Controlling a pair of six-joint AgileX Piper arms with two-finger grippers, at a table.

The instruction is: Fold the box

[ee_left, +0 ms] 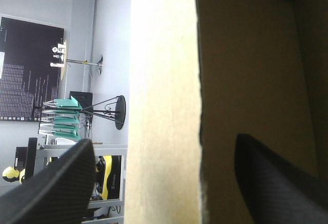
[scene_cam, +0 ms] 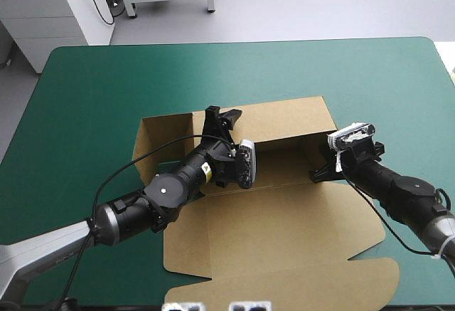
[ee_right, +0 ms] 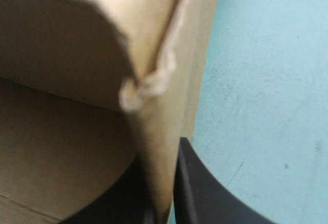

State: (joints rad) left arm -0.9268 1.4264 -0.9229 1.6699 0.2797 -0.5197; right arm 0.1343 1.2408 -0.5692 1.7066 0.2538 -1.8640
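Halfway: box [scene_cam: 284, 218] w/ far wall [scene_cam: 284, 120] up

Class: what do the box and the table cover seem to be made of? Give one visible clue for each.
The box: brown, matt, likely cardboard; its creased corner looks frayed and fibrous. The cover: teal-green, smooth, matt, faintly scratched; the material is unclear.

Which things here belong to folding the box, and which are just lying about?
In the job: the box, walls partly raised; the left gripper, open astride its far wall; the right gripper, shut on its right wall.
Just there: the teal-green cover under it.
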